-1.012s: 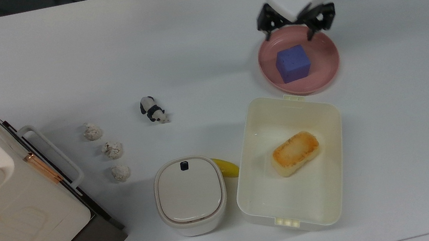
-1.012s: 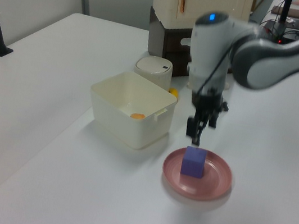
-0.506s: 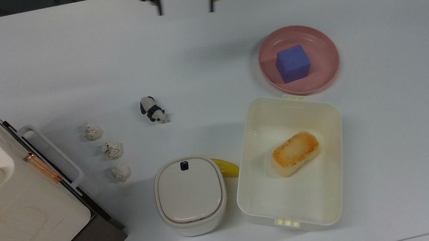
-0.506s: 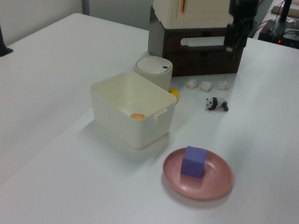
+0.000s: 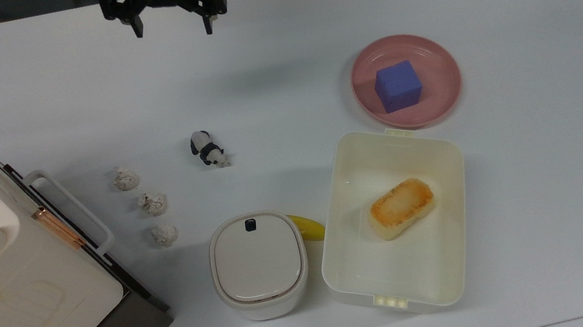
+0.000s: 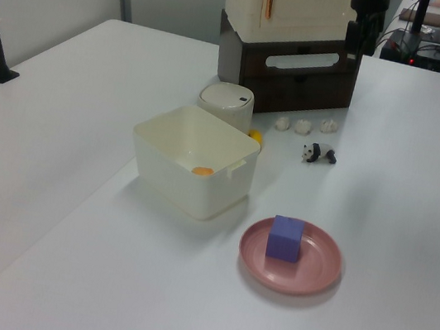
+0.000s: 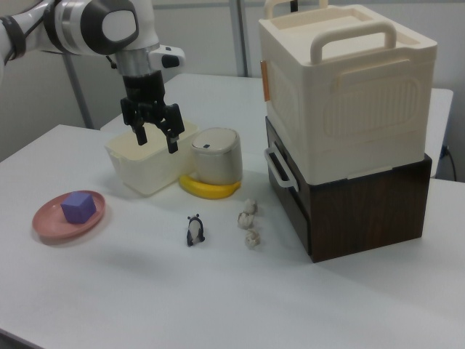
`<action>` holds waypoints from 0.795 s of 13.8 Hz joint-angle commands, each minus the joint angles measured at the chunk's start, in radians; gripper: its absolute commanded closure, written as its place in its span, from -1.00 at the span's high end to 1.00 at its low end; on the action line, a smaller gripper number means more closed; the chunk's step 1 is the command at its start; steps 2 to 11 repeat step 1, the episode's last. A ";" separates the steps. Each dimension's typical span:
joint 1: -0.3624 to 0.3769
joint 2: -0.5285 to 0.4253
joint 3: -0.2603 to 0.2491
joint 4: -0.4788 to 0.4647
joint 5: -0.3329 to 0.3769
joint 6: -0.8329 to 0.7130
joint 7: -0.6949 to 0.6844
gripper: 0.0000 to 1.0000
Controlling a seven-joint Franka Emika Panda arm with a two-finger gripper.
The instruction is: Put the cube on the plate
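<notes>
The cube (image 5: 398,86), a matte blue-purple block with softened edges, sits on the plate (image 5: 441,65), a shallow salmon-pink round with a raised rim. From the top view the block lies a little toward the plate's left half. The gripper (image 5: 170,28) hangs high above the white table (image 5: 560,142), well apart from the plate, its black fingers spread and holding nothing.

The right view shows the white arm (image 7: 94,25) above the gripper (image 7: 155,138), and a whole curved banana (image 7: 207,190) under the rounded lidded pot (image 7: 216,155); the top view gives only a yellow tip. The top view looks into the smooth cream container (image 5: 337,227) at the toasted bread block (image 5: 401,208). Three crumpled white lumps (image 5: 153,203) and a panda figure (image 5: 208,149) lie nearby.
</notes>
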 commanded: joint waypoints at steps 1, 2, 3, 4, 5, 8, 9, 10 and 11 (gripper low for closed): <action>0.021 -0.028 -0.037 -0.014 -0.001 0.005 -0.014 1.00; 0.021 -0.028 -0.037 -0.014 -0.001 0.005 -0.014 1.00; 0.021 -0.028 -0.037 -0.014 -0.001 0.005 -0.014 1.00; 0.021 -0.028 -0.037 -0.014 -0.001 0.005 -0.014 1.00; 0.021 -0.028 -0.037 -0.014 -0.001 0.005 -0.014 1.00; 0.021 -0.028 -0.037 -0.014 -0.001 0.005 -0.014 1.00; 0.021 -0.028 -0.037 -0.014 -0.001 0.005 -0.014 1.00; 0.021 -0.028 -0.037 -0.014 -0.001 0.005 -0.014 1.00; 0.021 -0.028 -0.037 -0.014 -0.001 0.005 -0.014 1.00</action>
